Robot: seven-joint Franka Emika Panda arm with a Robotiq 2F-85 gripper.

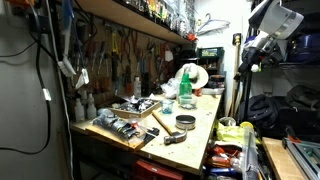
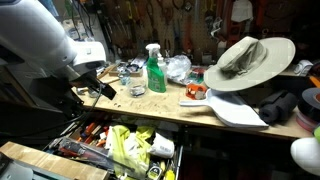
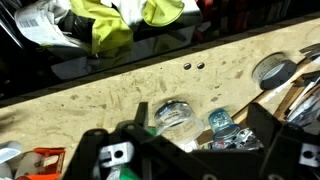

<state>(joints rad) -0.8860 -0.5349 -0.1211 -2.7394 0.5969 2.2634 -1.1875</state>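
Hovering wide open over a cluttered workbench, clutching nothing.
Gripper (image 3: pixel 185 150) spread far apart and empty in the wrist view, above the plywood bench top (image 3: pixel 110 95), nearest to a clear jar (image 3: pixel 172 115) just ahead of the fingertips. Farther along the bench in an exterior view, green spray bottle (image 2: pixel 155 70) upright, near a wide-brimmed hat (image 2: pixel 250 58). Yellow-green cloth (image 2: pixel 130 148) bundled below the bench edge.

Matt, scuffed plywood bench (image 3: pixel 120 95), translucent green plastic spray bottle (image 2: pixel 155 72), soft cloth hat (image 2: pixel 250 58).
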